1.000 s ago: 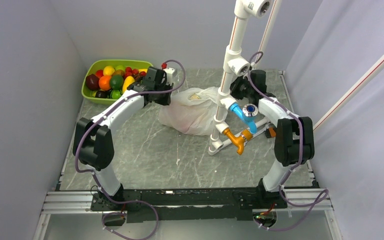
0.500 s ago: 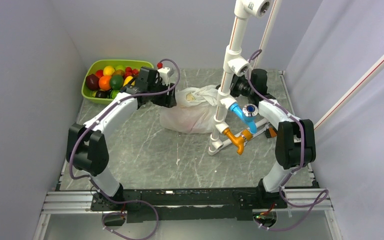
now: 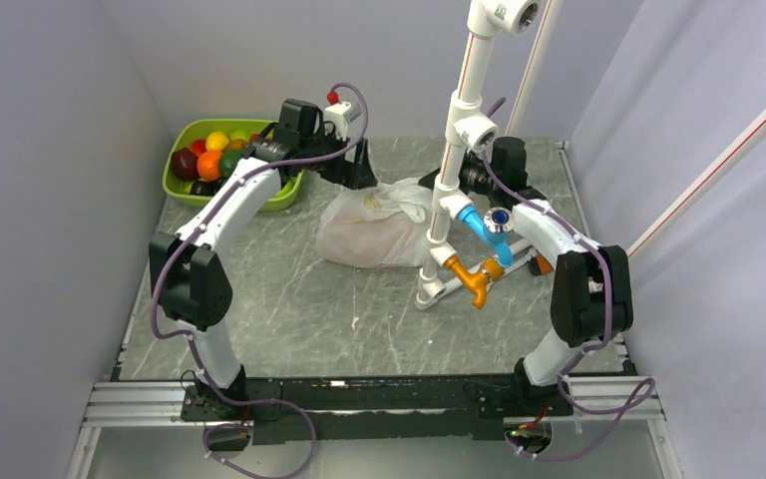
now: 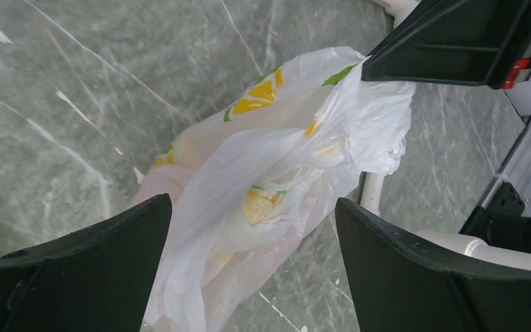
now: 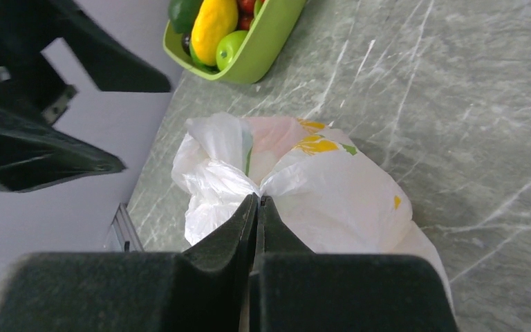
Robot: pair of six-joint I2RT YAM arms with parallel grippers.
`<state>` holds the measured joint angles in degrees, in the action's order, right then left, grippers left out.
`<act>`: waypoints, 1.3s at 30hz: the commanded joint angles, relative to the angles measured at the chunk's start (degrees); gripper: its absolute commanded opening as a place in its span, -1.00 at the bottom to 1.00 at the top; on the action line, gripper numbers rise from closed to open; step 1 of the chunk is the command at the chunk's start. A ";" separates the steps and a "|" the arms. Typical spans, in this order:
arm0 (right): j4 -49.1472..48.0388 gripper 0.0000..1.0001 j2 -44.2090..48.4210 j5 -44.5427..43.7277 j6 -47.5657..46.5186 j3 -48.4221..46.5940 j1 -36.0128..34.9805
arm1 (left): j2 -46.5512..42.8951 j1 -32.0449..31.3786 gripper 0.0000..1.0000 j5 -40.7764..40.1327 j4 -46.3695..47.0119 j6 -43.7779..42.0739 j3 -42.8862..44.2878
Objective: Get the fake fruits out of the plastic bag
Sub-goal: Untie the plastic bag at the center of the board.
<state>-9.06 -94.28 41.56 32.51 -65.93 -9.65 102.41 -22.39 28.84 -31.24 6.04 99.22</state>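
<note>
White plastic bag (image 5: 332,194) sits pinched in right gripper (image 5: 257,204); left gripper (image 4: 250,214), spread wide just above, should next dip inside.

Overhead camera is looking down across the whole table (image 3: 289,289); both wrist cameras are peering closely at the bag (image 4: 269,159).

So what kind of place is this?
Probably a robot lab test cell: plain grey walls box in a marble-look table, with the left arm and right arm bolted along its near edge.
</note>
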 commanded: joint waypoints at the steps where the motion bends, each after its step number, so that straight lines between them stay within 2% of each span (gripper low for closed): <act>1: -1.49 -1.00 1.04 3.26 -1.93 -1.31 -0.86 | 3.19 1.32 0.89 6.41 -0.22 -0.41 -0.36; 9: -1.66 -1.00 0.47 3.99 -2.13 -1.09 -2.21 | 3.02 2.56 0.68 9.72 3.86 0.64 -5.32; 14: -0.34 -1.00 2.48 2.70 -3.44 -0.40 -2.34 | 2.86 2.53 0.25 10.27 5.08 1.62 -6.05; 18: 0.76 -1.00 2.28 3.10 -3.74 -1.71 -2.47 | 3.04 2.54 0.12 10.28 6.92 2.74 -6.98; 22: 1.60 -1.00 3.06 0.46 -4.21 -1.27 -2.51 | 3.76 2.53 -0.33 7.81 5.49 2.61 -6.19; 26: 3.00 -0.98 5.39 -5.51 -5.01 0.57 -2.48 | 1.82 2.57 -0.95 1.78 4.73 2.57 -6.94; 30: 6.67 -0.99 6.60 -14.90 -4.12 0.84 -2.27 | -1.58 3.57 -1.00 -6.96 5.65 5.75 -9.37; 32: 7.81 -1.00 7.87 -20.36 -3.00 1.91 -1.66 | -3.10 4.13 -1.00 -8.61 6.37 7.72 -10.67; 35: 8.14 -1.00 10.10 -26.12 -1.48 4.27 -1.05 | -5.33 4.29 -1.00 -7.63 9.11 9.11 -13.15; 37: 7.14 -0.99 10.95 -25.71 -1.06 5.49 -0.90 | -6.16 4.31 -1.00 -5.75 10.50 10.06 -14.33; 39: 6.59 -0.88 10.89 -23.77 -1.81 5.03 -0.86 | -6.13 4.33 -1.00 -3.20 11.42 10.79 -14.66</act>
<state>-1.52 -85.71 21.54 30.65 -60.95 -11.31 99.09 -18.55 24.14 -24.10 14.39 85.41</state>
